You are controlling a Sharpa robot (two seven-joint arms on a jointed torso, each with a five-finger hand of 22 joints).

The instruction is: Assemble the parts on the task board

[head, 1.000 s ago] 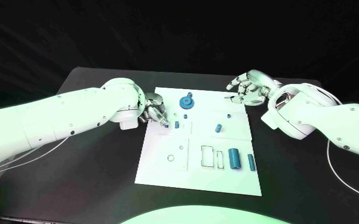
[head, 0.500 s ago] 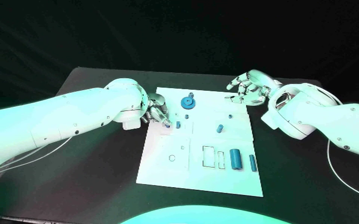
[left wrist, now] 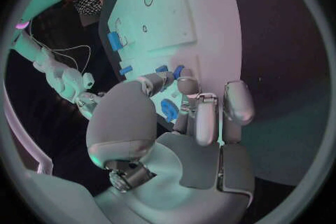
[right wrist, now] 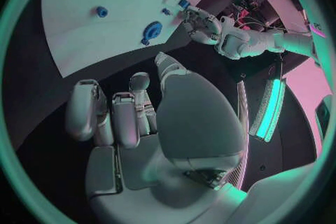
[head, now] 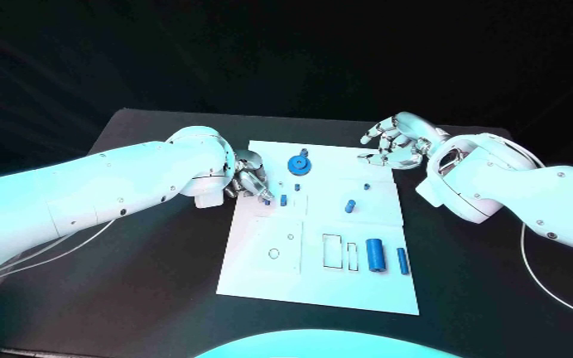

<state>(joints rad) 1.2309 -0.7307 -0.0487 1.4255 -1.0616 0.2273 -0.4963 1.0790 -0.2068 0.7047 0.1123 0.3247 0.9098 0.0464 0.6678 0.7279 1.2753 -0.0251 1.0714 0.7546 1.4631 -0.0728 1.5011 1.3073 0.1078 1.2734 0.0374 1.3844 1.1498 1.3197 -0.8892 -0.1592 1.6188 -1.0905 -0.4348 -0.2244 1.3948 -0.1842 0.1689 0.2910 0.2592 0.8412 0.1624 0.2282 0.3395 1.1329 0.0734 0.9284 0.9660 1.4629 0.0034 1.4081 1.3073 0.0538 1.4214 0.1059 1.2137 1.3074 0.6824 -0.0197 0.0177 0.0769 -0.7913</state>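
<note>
**Left hand at the board's edge, right hand hovering off its far corner**

Since the earlier frames little has shifted: my left hand (head: 247, 179) stays at the left edge of the task board (head: 320, 287), and the small blue peg (head: 283, 200) just beside its fingertips has kept its place. My right hand (head: 397, 142) has not moved from the board's far right corner.

Left hand: fingers curled in and bunched close over the board's left margin. In the left wrist view the fingers (left wrist: 201, 117) lie together with blue pieces showing just past them; I cannot tell whether anything is pinched between them.

Right hand: fingers apart and loosely curved, nothing in them, above the black table (head: 143, 275) beside the board's far edge.

Parts, placed relative to the board: the round blue gear (head: 297, 164) lies near its far edge, midway across. A short blue peg (head: 350, 205) lies near the board's centre. The thick blue cylinder (head: 375, 253) and the thin blue pin (head: 402, 260) lie side by side near its right edge, toward me, just right of two rectangular slots (head: 340, 252).
</note>
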